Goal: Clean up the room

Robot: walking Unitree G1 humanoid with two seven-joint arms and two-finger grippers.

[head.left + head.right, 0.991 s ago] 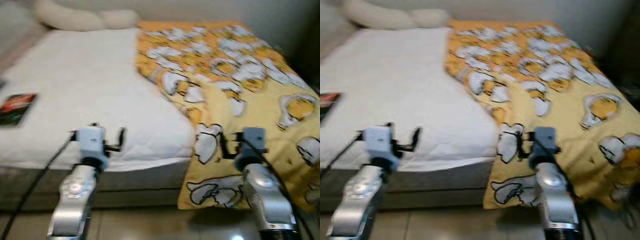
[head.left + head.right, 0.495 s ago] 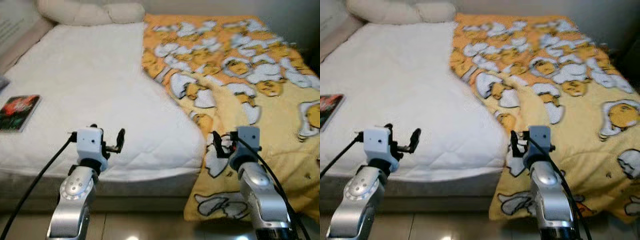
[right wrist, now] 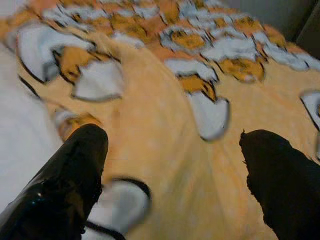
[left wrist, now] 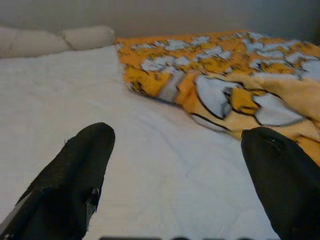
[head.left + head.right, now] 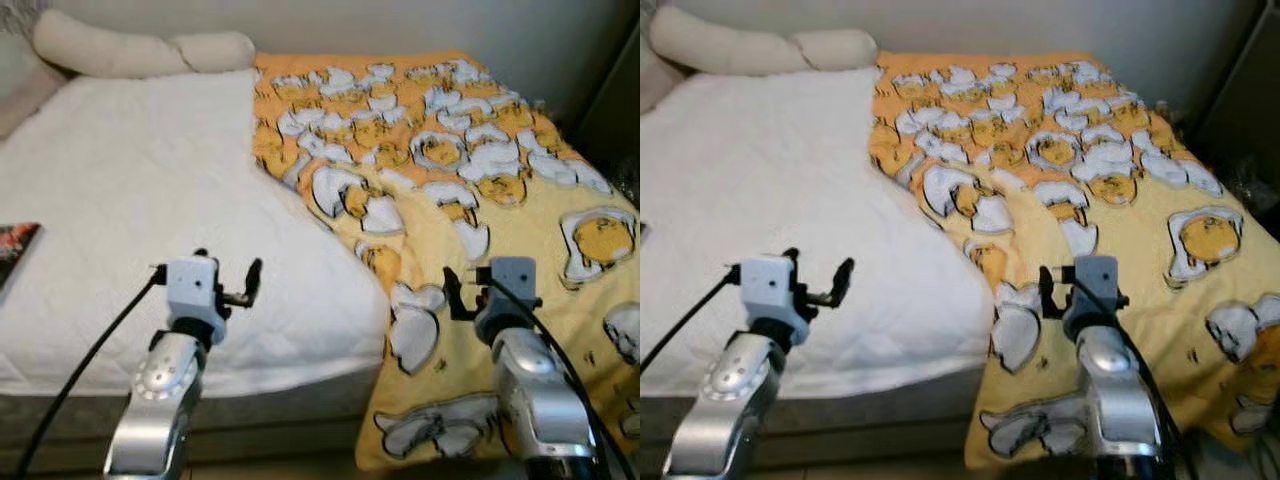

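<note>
**Both grippers spread at the foot of the bed, blanket nearer the right**

Left gripper held released over the white mattress, fingers wide apart, nothing between them. Right gripper likewise spread and empty, poised right above the folded-back edge of the yellow patterned blanket. Blanket bunched over the right half of the bed, its turned edge running diagonally from the pillows down toward the right gripper. Probably a job for the right arm first, pulling leftward. Small book at the far left edge.
</note>
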